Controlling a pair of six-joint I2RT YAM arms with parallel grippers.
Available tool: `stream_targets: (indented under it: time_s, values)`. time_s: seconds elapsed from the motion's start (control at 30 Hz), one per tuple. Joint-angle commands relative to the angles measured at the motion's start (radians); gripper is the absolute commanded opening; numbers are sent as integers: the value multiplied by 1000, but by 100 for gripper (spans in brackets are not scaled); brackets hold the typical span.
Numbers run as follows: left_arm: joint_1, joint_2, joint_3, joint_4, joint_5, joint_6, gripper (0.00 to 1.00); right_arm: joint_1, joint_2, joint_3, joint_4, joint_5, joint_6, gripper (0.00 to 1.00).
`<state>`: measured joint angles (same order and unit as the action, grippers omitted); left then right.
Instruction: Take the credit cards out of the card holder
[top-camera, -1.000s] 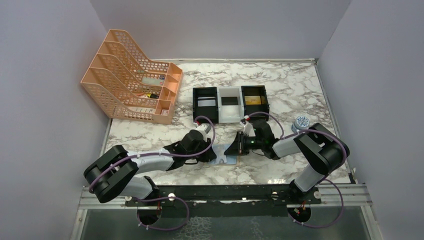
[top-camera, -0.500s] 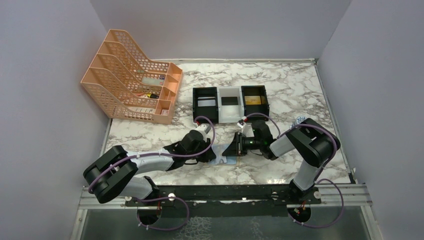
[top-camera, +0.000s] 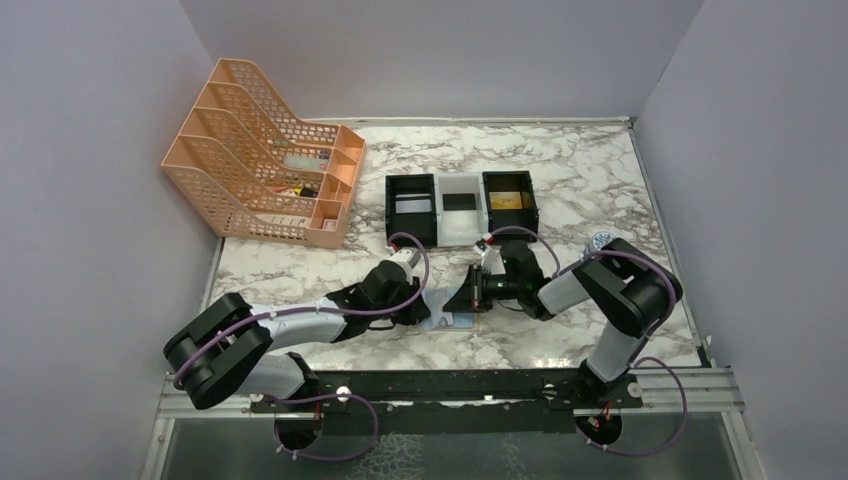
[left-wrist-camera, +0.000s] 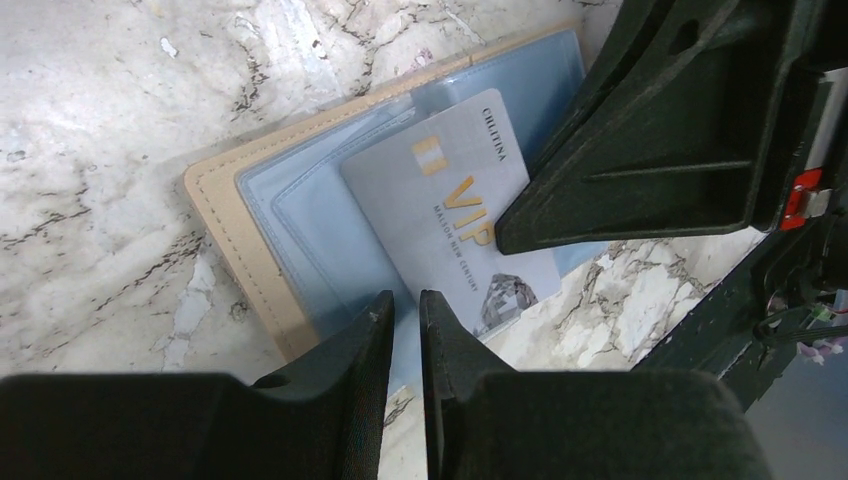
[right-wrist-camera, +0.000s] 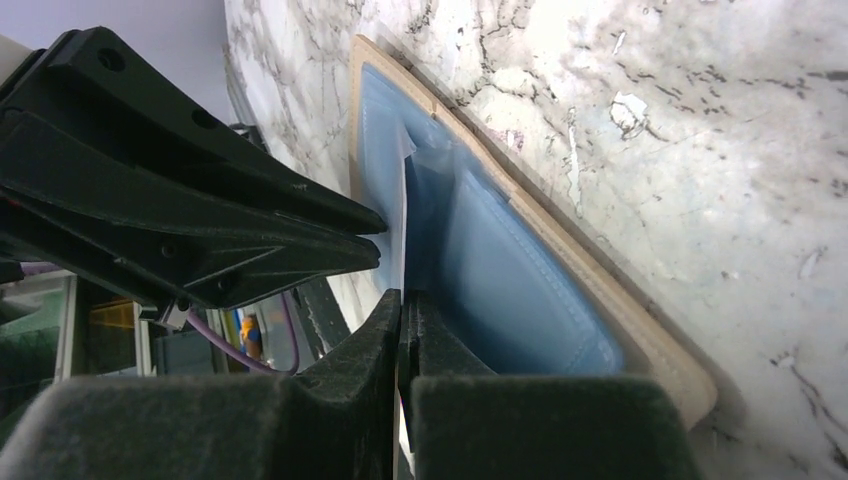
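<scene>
The card holder (left-wrist-camera: 215, 200) lies open on the marble, tan rim round grey-blue pockets; it also shows from above (top-camera: 447, 321). A grey VIP credit card (left-wrist-camera: 450, 210) sticks partway out of a pocket. My right gripper (right-wrist-camera: 402, 298) is turned on its side and shut on the card's thin white edge (right-wrist-camera: 404, 220), beside the blue pocket (right-wrist-camera: 500, 280). From the left wrist view its black fingers (left-wrist-camera: 640, 150) cover the card's far end. My left gripper (left-wrist-camera: 405, 300) rests its tips on the holder's near corner, a narrow gap between them with nothing gripped.
A peach file organiser (top-camera: 265, 155) stands at the back left. Behind the grippers sit three small trays in a row: black (top-camera: 411, 208), white (top-camera: 460, 210) and black with a gold card (top-camera: 510, 200). A small round object (top-camera: 598, 240) lies near the right arm.
The right gripper has moved a little left onto the card and shut on its edge. The left arm has barely moved.
</scene>
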<state>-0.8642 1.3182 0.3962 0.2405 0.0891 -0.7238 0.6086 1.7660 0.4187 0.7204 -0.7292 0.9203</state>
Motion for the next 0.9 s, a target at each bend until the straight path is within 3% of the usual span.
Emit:
stream_targets:
  time_s: [0.0,0.5,0.77,0.87]
  values:
    - [-4,-27,-15,-79,-56,12,20,5,-93,-13,-131,131,-66,1]
    - [-3,-80,-23,-100,-78,14,21,0,-387,3,-453,299,-170,1]
    - [-3,-146,-8,-139,-89,18,31,0,-470,12,-498,270,-204,1]
    - [-4,-164,-9,-155,-108,13,41,1,-457,15,-480,242,-200,1]
